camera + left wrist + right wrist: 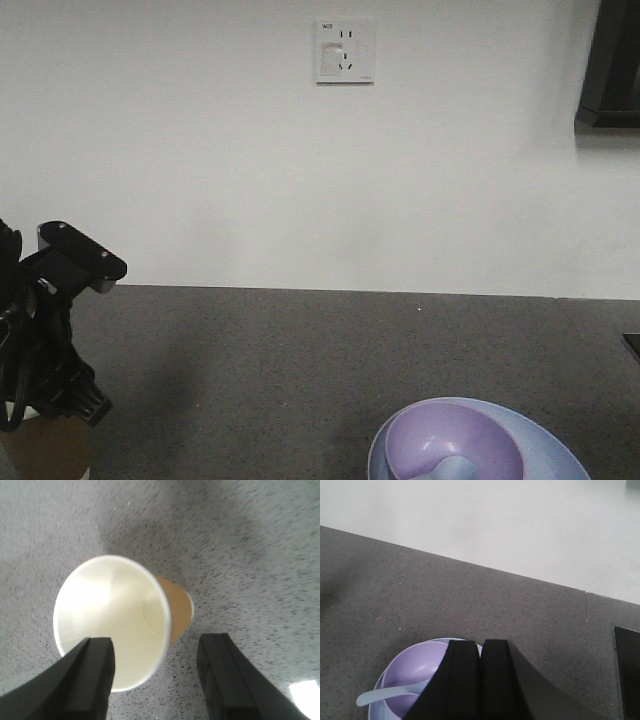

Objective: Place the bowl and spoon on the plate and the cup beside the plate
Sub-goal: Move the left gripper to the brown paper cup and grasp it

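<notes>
Standing wide apart at the bottom of the left wrist view, the left gripper's (155, 645) fingers (92, 680) are released. The cup (115, 615) stands upright below them on the speckled counter (300, 360). One finger overlaps its white rim; the other is clear of it. At bottom centre of the right wrist view, the right gripper's (480, 645) fingers (462, 680) are pressed together, with nothing seen between them. Below them, at lower left, the bowl (412, 667) sits on the plate (560, 455). The spoon (380, 696) lies in the bowl, one end past the rim.
</notes>
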